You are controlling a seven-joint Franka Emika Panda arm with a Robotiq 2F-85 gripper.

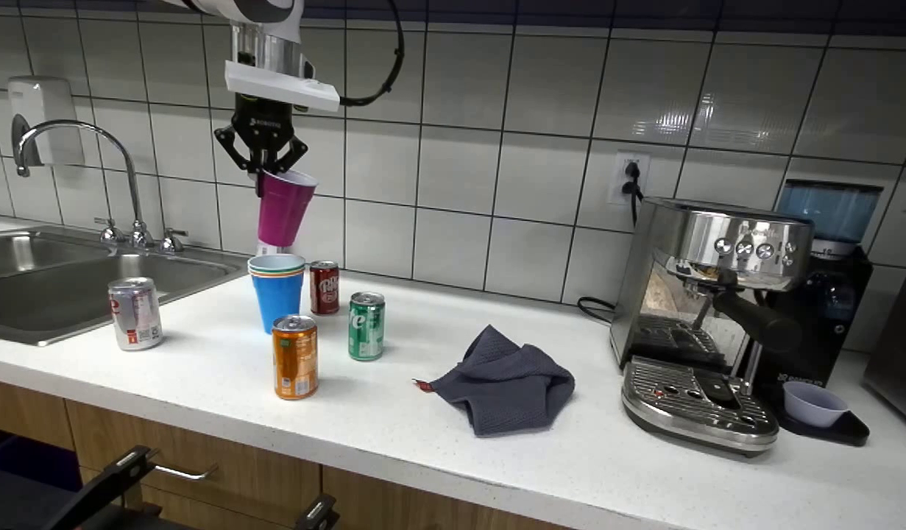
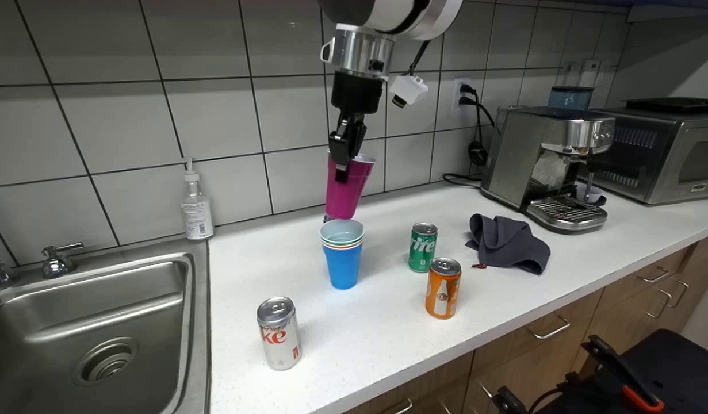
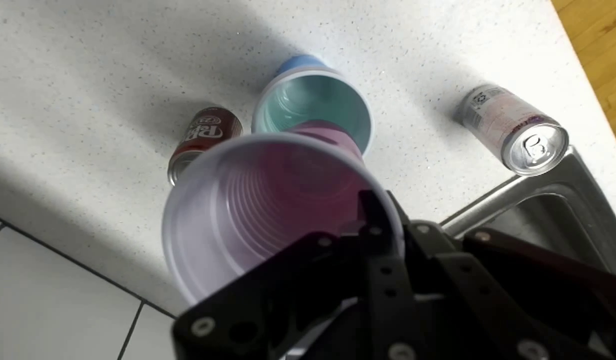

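A magenta cup (image 1: 285,210) with a white inside hangs tilted in the air, and my gripper (image 1: 261,182) is shut on its wall at the rim. In the wrist view one finger of the gripper (image 3: 385,210) is inside the cup (image 3: 237,200) and the other outside. Just below stands a stack of cups (image 2: 343,267), blue outside with a teal one on top. The magenta cup's base is slightly above the stack's mouth in both exterior views; in the wrist view it overlaps the stack's rim (image 3: 261,107). I cannot tell whether they touch.
Around the stack stand a dark red can (image 1: 325,288), a green can (image 1: 366,326), an orange can (image 1: 295,359) and a silver can (image 2: 279,333). Beyond are a sink (image 2: 199,322), a soap bottle (image 2: 197,213), a grey cloth (image 1: 508,386) and a coffee machine (image 1: 717,243).
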